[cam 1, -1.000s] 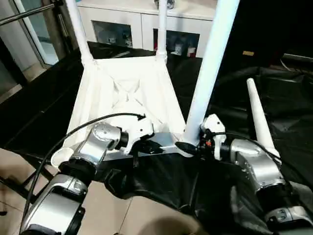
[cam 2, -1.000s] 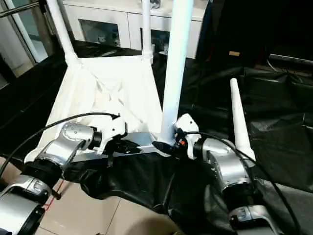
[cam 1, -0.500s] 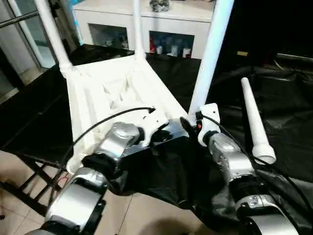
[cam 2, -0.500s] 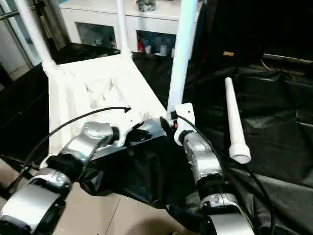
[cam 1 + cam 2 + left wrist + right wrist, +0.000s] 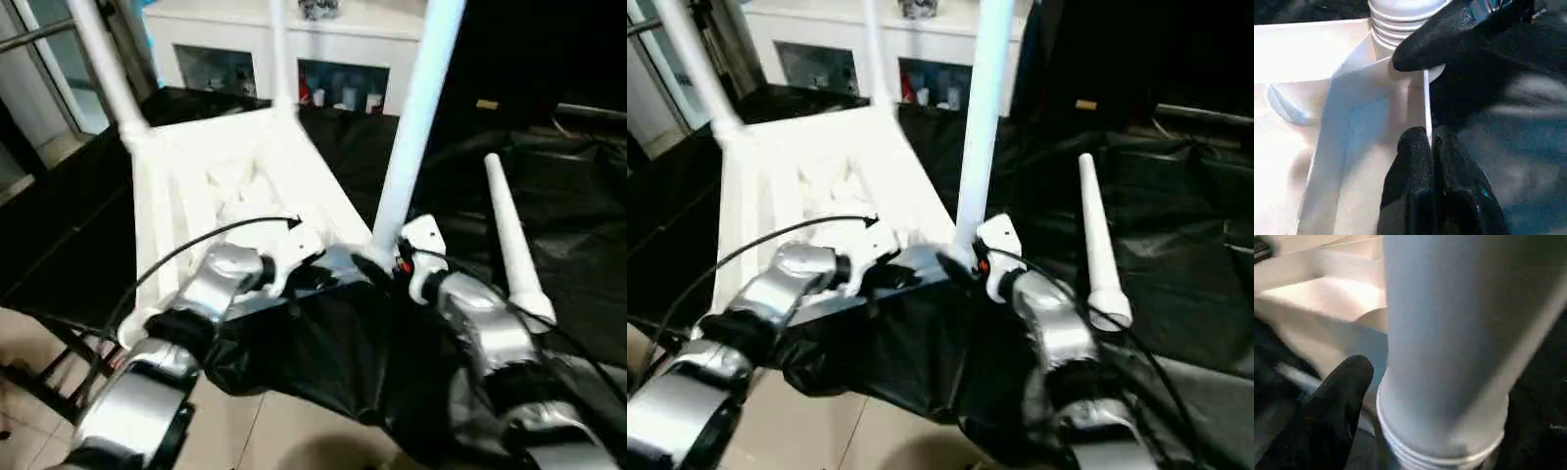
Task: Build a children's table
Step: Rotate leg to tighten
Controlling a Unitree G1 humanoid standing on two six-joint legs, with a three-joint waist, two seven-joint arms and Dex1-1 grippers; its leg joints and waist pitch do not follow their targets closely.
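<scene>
The white tabletop (image 5: 225, 166) lies upside down on black cloth, ribbed underside up. Two legs (image 5: 106, 59) (image 5: 280, 49) stand in its far corner sockets, and a third leg (image 5: 411, 137) rises from the near-right corner. A fourth leg (image 5: 509, 235) lies loose on the cloth to the right. My left gripper (image 5: 1429, 139) is shut on the thin near rim of the tabletop, just beside that corner. My right gripper (image 5: 384, 262) is at the ribbed base of the near-right leg (image 5: 1449, 333), one black finger (image 5: 1337, 396) just clear of it; its other finger is hidden behind the leg.
A white glass-fronted cabinet (image 5: 255, 59) stands behind the work. Black cloth (image 5: 323, 362) drapes over the front edge of the support toward the tiled floor (image 5: 29, 431). A dark folding frame (image 5: 59, 352) shows below at the left.
The tabletop has shifted and turned on the cloth, with its legs. Both grippers have stayed at the near-right corner, left on the rim and right at the leg's base.
</scene>
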